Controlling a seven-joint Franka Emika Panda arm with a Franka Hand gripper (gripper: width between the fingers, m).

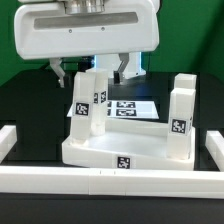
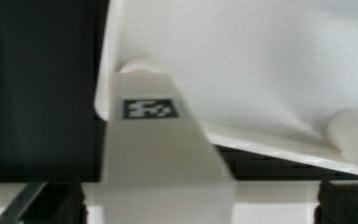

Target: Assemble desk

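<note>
On the exterior view's left, a white leg (image 1: 81,113) stands upright on the tabletop (image 1: 115,150), with another leg (image 1: 96,93) just behind it. Above them the claw (image 1: 92,68) hangs open, holding nothing. At the right rim stand two more legs (image 1: 181,118), and the border rail (image 1: 100,180) runs along the near bench (image 1: 30,100) edge.

White tabletop (image 1: 110,150) lying flat, rims up; four tagged legs (image 1: 82,112) standing upright on it.
</note>
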